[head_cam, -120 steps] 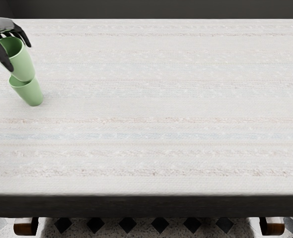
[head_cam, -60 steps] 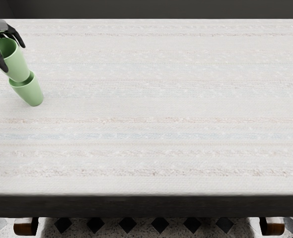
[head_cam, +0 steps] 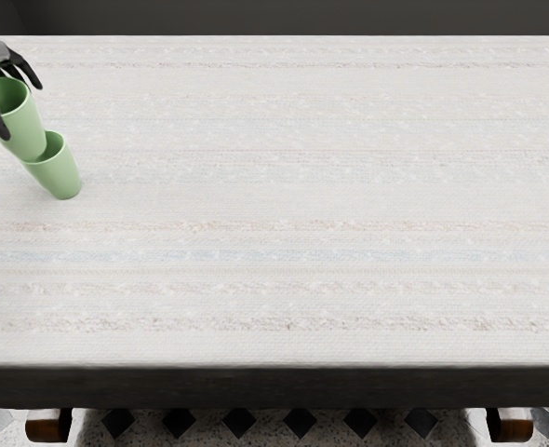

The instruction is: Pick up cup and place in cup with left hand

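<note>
At the picture's left edge, my left hand (head_cam: 21, 110) is closed around a green cup (head_cam: 21, 128), its thumb on the near side and the other fingers on the far side. This cup leans, with its base toward the lower right. A second green cup (head_cam: 62, 175) stands on the table just below it. The held cup's lower end covers the left part of the standing cup's rim; whether it is inside or only in front, I cannot tell.
A pale striped cloth (head_cam: 293, 205) covers the table, whose dark front edge (head_cam: 274, 386) runs across the bottom. The right arm is out of view.
My left hand has shifted left, taking the held cup with it; that cup's base is slightly lower and farther left. The standing cup looks unmoved.
</note>
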